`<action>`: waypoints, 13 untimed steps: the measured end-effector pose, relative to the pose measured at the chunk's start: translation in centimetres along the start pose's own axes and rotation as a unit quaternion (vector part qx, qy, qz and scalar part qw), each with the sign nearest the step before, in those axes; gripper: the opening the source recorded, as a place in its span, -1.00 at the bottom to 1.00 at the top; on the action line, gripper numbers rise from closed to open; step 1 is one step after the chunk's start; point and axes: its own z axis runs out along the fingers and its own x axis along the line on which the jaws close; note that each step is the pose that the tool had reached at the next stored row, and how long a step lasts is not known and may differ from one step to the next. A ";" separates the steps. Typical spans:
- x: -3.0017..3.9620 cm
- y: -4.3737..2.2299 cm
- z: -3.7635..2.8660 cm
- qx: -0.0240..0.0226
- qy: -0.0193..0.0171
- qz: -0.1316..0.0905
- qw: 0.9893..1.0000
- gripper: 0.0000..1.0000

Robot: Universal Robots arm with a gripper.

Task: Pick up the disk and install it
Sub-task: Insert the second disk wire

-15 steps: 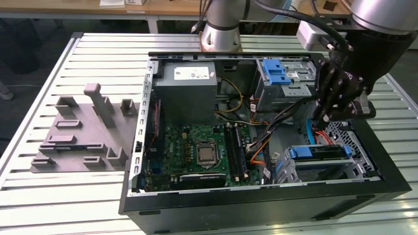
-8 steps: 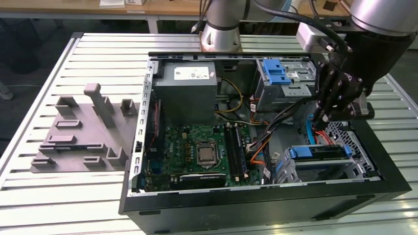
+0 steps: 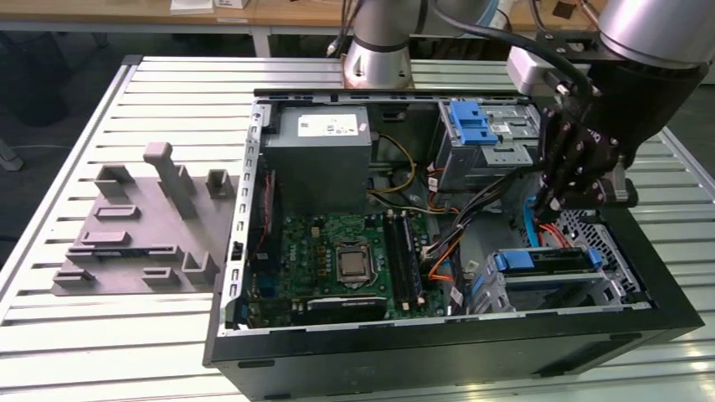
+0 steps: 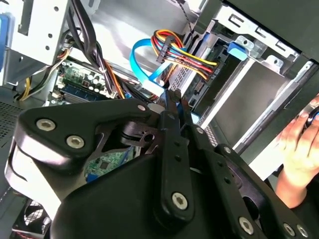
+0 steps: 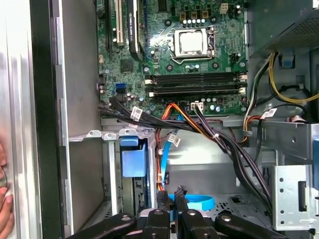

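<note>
The disk lies flat in the lower drive cage at the front right corner of the open computer case. Its blue rails run along its edges, and a blue rail end shows in the first wrist view. In the second wrist view, coloured power wires reach the disk's back edge. My gripper hangs inside the case just behind that cage, above the cables. Its fingers stand close together with a blue flat cable between them. The blue flat cable curls right by the fingertips.
A grey power supply box with a white sticker sits at the case's back. An upper cage with a blue tab stands behind my arm. The motherboard covers part of the case floor. A grey fixture lies on the table. A person's hand rests outside the case.
</note>
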 end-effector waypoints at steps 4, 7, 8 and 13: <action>0.54 -0.01 0.38 0.002 0.000 0.000 1.000 -0.68; 0.58 -0.02 0.43 0.002 0.000 0.000 1.000 -0.68; 0.58 -0.02 0.43 0.002 0.000 0.000 1.000 -0.68; 0.78 -0.02 0.60 0.002 0.000 -0.001 1.000 -0.68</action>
